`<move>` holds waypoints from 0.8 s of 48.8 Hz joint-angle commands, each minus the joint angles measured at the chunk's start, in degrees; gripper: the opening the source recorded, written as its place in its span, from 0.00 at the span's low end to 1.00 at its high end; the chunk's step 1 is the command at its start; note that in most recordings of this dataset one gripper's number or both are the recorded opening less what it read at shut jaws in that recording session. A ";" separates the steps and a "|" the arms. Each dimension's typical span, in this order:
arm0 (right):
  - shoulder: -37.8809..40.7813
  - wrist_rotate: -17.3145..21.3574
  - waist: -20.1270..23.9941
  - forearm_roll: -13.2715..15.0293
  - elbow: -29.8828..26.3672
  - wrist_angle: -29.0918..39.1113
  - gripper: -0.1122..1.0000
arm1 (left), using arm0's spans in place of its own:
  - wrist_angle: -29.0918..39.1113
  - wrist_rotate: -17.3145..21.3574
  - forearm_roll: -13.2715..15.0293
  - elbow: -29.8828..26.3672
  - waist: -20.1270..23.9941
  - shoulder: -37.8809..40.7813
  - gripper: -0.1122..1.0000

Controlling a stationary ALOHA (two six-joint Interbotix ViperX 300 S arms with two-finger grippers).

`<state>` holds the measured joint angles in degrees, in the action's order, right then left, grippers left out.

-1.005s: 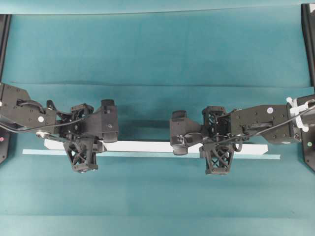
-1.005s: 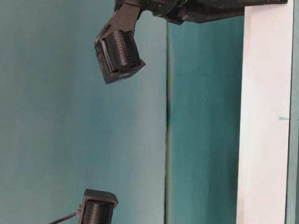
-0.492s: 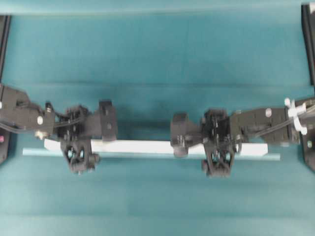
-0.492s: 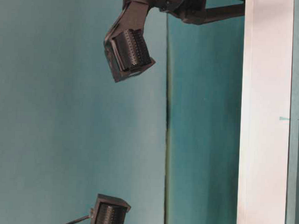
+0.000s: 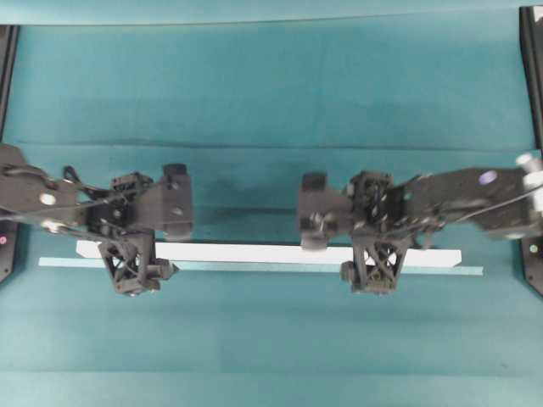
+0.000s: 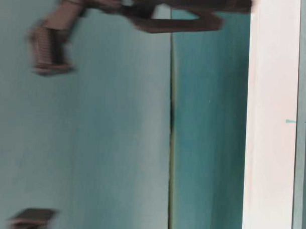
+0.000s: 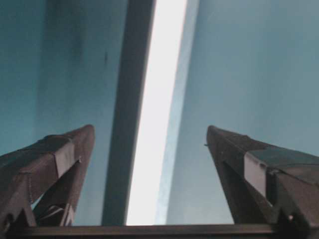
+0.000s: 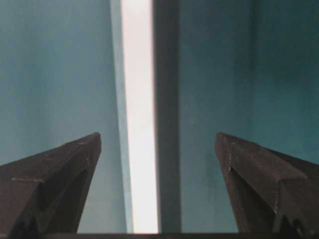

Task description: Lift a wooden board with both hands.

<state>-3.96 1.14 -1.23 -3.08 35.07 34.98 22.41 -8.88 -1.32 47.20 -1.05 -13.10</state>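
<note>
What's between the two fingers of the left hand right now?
The wooden board runs between the left hand's spread fingers, untouched, with teal cloth either side. The left wrist view shows it.

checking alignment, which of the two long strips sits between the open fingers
The white wooden board, broader and brighter. The thinner pale teal strip lies beside it along its edge.

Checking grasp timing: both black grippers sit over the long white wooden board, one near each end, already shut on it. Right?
Not quite. The left gripper and right gripper do straddle the long white wooden board, but both are open, fingers apart from it. Both wrist views show the gaps.
</note>
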 commanded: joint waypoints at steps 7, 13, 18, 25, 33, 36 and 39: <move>-7.82 1.14 -1.58 0.18 0.18 -0.70 0.94 | -0.26 0.79 0.00 -0.09 0.26 -9.67 0.98; -11.43 0.70 -1.67 0.09 1.14 -1.14 0.94 | -0.35 0.97 0.00 0.79 0.35 -14.50 0.98; -14.85 0.35 -1.76 0.26 2.11 -3.87 0.94 | -0.97 1.05 0.00 1.23 0.35 -17.93 0.98; -18.72 0.18 -1.76 0.88 5.01 -11.87 0.94 | -3.60 2.20 0.00 1.67 0.35 -22.06 0.98; -22.59 0.53 -1.76 0.88 8.53 -20.83 0.94 | -6.50 6.33 0.00 1.67 0.35 -26.37 0.98; -24.35 0.53 -1.76 0.88 9.67 -22.50 0.94 | -7.21 7.03 0.00 1.76 0.35 -27.60 0.97; -25.66 0.53 -1.76 0.88 10.55 -23.38 0.94 | -7.73 7.47 0.00 1.85 0.35 -28.83 0.97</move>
<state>-28.21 1.76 -2.99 -2.29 45.18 13.36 15.82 -1.76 -1.32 49.66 -0.70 -40.52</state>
